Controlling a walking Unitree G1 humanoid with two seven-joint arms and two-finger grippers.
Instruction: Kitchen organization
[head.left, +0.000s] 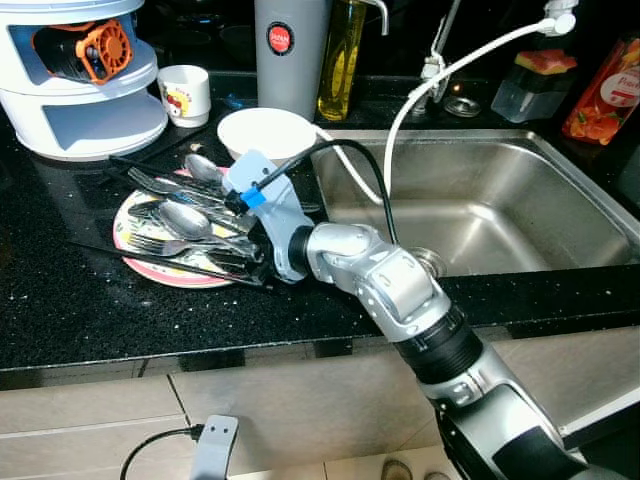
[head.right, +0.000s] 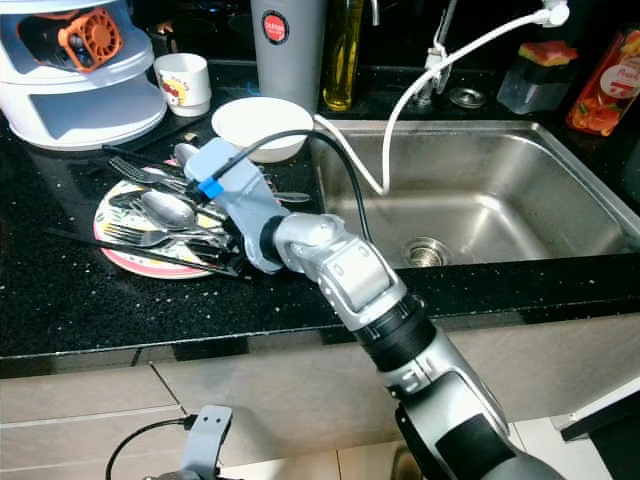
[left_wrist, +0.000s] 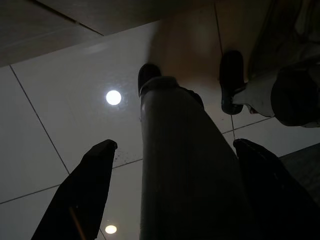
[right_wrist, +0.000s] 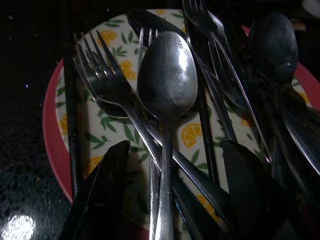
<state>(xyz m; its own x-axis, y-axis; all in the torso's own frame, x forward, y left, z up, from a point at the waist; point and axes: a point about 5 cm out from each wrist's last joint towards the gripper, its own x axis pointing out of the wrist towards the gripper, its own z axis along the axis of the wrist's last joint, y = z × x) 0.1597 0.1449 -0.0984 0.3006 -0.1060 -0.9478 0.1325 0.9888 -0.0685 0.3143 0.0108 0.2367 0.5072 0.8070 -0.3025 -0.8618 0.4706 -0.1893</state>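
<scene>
Black bench (head.left: 60, 300) left of the sink (head.left: 480, 200): cutlery heaped on the plate (right_wrist: 52, 130), unsorted. Right gripper (right_wrist: 175, 190) fingers released astride a spoon (right_wrist: 167, 80); left gripper (left_wrist: 175, 195) hangs idle, released.

The left gripper (left_wrist: 172, 192) hangs with its two black fingers (left_wrist: 80, 192) apart over a pale tiled floor (left_wrist: 55, 105), a leg (left_wrist: 185, 170) between them.

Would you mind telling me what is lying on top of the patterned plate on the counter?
Spoons and forks lie crossed in a heap on the plate, with the open right gripper over them. Its lemon pattern shows between the pieces; the plate's centre is covered.
</scene>
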